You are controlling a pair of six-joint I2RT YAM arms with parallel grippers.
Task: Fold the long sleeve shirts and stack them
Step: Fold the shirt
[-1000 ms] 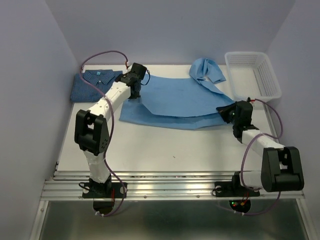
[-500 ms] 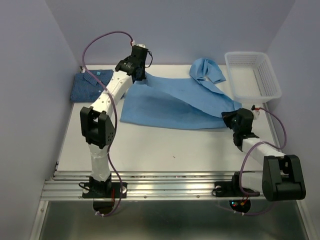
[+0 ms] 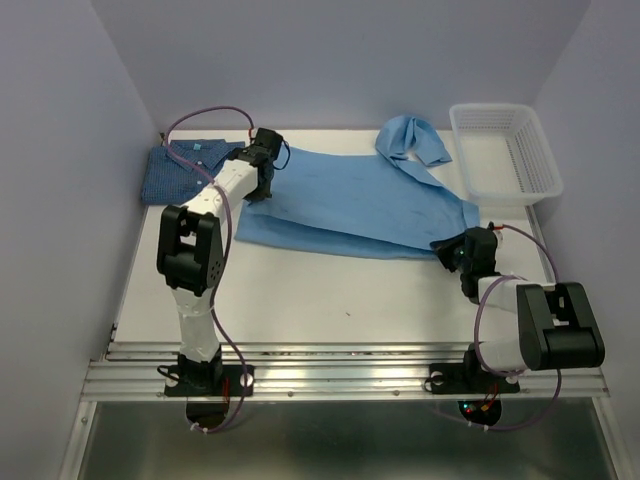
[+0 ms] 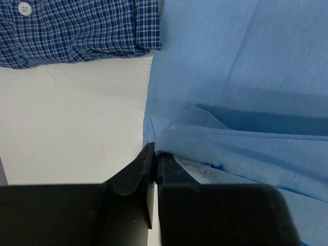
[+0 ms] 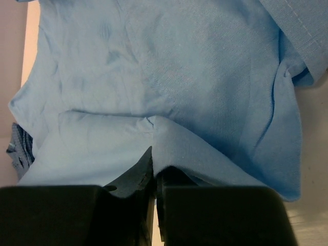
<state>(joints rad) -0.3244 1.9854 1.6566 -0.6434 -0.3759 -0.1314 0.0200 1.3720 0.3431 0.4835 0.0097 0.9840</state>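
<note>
Left arm (image 3: 225, 188) lower; shirt (image 3: 350, 200) seemingly crosswise.

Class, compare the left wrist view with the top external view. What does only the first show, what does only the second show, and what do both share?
Only the left wrist view: close up, the left pincer shut on a fold at the edge of the light blue shirt.
Only the top external view: the white mesh basket, and the right pincer at that shirt's near right corner.
Both: the two shirts lying side by side on the white table.
</note>
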